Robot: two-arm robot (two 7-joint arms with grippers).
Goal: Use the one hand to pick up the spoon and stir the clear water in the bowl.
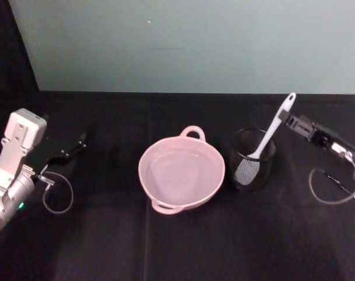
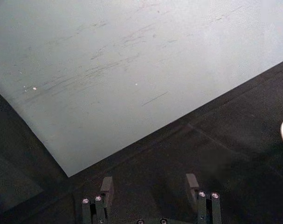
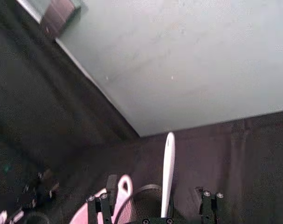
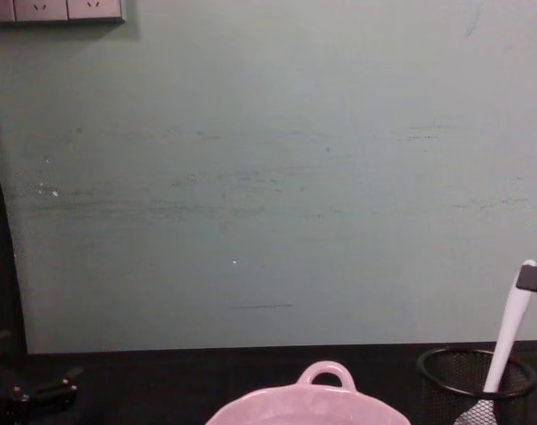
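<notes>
Head view, spoon (image 1: 269, 133) beside right claw (image 1: 289, 122) (apart)

A black wire-mesh cup (image 1: 253, 167) stands upright on the black tablecloth (image 1: 177, 246), right of the table's middle; from the chest view its round rim (image 4: 477, 362) sits low at the right. Behind the table rises a pale green wall (image 4: 268, 177) marked with faint scuffs. A row of white wall sockets (image 4: 54, 10) sits at the wall's upper left corner.
</notes>
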